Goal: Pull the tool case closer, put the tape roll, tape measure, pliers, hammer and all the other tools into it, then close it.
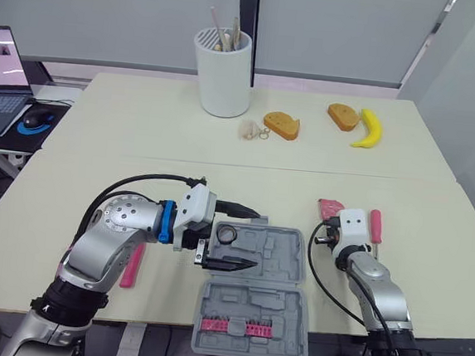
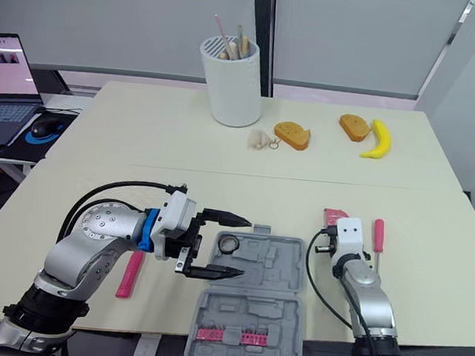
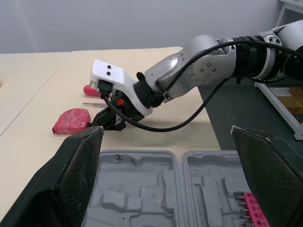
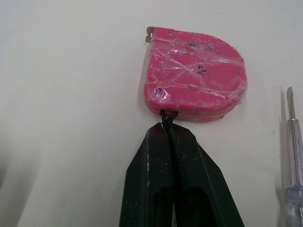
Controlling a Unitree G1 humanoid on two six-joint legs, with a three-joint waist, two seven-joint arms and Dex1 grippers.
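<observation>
The grey tool case (image 1: 280,257) lies open at the table's front centre, with the black tape roll (image 1: 227,234) in its upper-left pocket and a pink bit strip (image 1: 234,326) in the near half. My left gripper (image 1: 256,240) hangs open over the case's left side, nothing between its fingers (image 3: 75,179). The pink tape measure (image 4: 194,78) lies right of the case. My right gripper (image 4: 166,127) is shut, pinching the black strap at its near edge. A pink-handled screwdriver (image 1: 375,227) lies just right of it. Left of the case lies a pink-handled tool (image 1: 133,265).
At the back stand a white utensil holder (image 1: 223,70), two bread-shaped toys (image 1: 281,125) (image 1: 343,116), a banana (image 1: 368,129) and a garlic bulb (image 1: 249,129). A laptop (image 1: 1,74) and mouse (image 1: 36,116) sit on a side desk at far left.
</observation>
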